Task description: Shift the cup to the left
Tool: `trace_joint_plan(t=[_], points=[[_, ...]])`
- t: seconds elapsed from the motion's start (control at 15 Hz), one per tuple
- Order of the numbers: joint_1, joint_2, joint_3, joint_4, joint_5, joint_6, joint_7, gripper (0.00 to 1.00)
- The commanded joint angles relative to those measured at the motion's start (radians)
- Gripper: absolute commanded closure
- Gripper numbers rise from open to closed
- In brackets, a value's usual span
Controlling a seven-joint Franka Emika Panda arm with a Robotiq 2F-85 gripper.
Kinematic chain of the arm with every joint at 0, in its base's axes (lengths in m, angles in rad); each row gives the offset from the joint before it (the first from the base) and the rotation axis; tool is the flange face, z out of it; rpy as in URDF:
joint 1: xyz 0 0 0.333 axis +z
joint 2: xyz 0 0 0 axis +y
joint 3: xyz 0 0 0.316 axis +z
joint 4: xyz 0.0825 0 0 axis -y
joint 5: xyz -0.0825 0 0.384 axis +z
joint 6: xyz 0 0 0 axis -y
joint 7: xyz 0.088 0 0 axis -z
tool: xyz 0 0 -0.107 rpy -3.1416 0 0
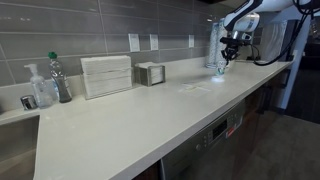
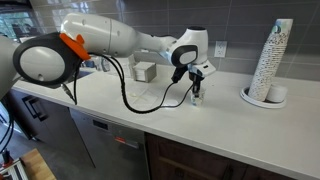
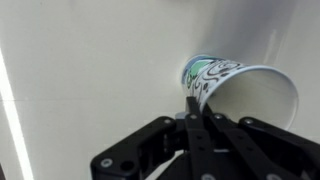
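Observation:
The cup (image 3: 228, 78) is white with blue-green print. In the wrist view it sits just past my fingertips, its open mouth turned toward the camera. My gripper (image 3: 196, 104) is shut on the cup's wall at the rim, one finger inside and one outside. In both exterior views the gripper (image 1: 229, 52) (image 2: 196, 80) hangs over the white counter with the cup (image 1: 221, 68) (image 2: 197, 95) under it, at or just above the surface. Whether the cup touches the counter cannot be told.
A tall stack of nested white cups (image 2: 271, 58) stands on a plate (image 2: 262, 100). A small metal box (image 1: 150, 73) (image 2: 143, 70) and a white rack (image 1: 106, 75) stand by the tiled wall. Bottles (image 1: 60, 78) stand near a sink.

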Motion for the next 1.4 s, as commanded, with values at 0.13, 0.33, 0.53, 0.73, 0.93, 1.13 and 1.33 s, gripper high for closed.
trace_joint_plan(t=[0.13,0.33,0.53,0.73,0.93,1.13,1.33], points=[[0.018,-0.046,-0.013,-0.045,-0.031,-0.014,-0.015,0.99],[0.04,-0.129,-0.019,-0.154,-0.054,0.048,-0.045,0.99],[0.065,-0.243,-0.023,-0.296,-0.102,0.026,-0.09,0.99],[0.078,-0.354,-0.007,-0.423,-0.123,0.019,-0.188,0.99],[0.095,-0.47,-0.009,-0.551,-0.15,0.039,-0.256,0.99],[0.112,-0.584,-0.006,-0.677,-0.137,0.001,-0.416,0.99],[0.13,-0.705,0.006,-0.821,-0.136,-0.016,-0.552,0.99]])
